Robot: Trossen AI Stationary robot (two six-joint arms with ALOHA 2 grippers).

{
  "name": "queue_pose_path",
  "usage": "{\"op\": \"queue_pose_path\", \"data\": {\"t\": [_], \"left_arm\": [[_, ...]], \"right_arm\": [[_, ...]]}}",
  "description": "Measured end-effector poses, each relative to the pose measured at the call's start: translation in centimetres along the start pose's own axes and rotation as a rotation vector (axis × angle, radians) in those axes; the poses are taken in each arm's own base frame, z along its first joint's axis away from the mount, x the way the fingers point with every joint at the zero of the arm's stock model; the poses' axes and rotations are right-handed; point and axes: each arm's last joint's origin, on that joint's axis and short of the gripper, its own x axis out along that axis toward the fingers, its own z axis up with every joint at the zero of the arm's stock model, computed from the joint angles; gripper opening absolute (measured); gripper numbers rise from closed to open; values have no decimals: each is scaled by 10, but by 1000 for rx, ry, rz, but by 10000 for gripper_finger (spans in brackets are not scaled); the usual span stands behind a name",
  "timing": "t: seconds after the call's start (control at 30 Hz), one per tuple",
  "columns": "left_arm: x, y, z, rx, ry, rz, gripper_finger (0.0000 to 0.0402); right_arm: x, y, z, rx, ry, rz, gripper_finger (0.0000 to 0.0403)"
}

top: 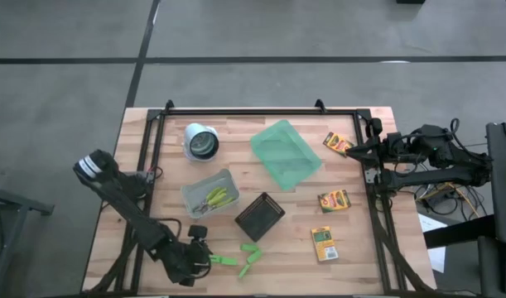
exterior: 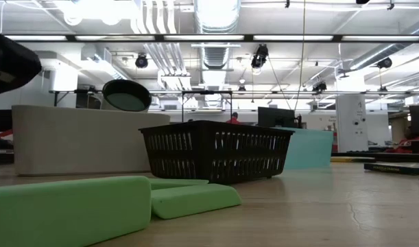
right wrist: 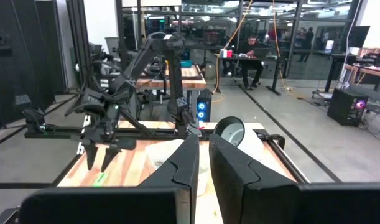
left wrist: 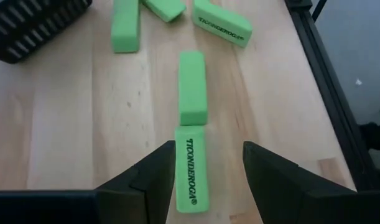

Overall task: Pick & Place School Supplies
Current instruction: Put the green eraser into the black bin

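Several short bright green sticks lie near the table's front edge. One printed stick (left wrist: pixel 191 174) lies between the open fingers of my left gripper (left wrist: pixel 208 149), close to one finger and lengthwise along them. Another stick (left wrist: pixel 193 87) lies end to end just beyond it. From above, the left gripper (top: pixel 203 257) slants down at the front left, beside the sticks (top: pixel 251 250). Three crayon boxes (top: pixel 333 200) lie flat on the right. Yellow-green scissors (top: pixel 215 197) rest in the clear bin (top: pixel 196 192). My right gripper (right wrist: pixel 204 163) waits shut, raised at the table's right edge.
A black mesh box (top: pixel 259 217) stands just beyond the sticks, a translucent green tray (top: pixel 286 153) behind it and a white cup (top: pixel 201 142) at the far left. A black frame rail (left wrist: pixel 329 93) runs along the table's edge beside the left gripper.
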Motion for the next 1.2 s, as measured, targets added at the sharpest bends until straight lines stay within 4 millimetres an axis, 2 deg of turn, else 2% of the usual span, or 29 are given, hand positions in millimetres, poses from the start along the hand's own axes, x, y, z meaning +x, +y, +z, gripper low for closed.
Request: {"op": "queue_pose_path", "data": {"t": [0.3,0.9,1.2], "left_arm": [[11,3,-12,-15,89,23,193],[19,5,-19,-39,130,50,191],[19,5,-19,-47,132,58,143]], "right_arm": [[0,0,0,0,0,0,36],[0,0,0,0,1,0,36],[0,0,0,0,0,0,36]]}}
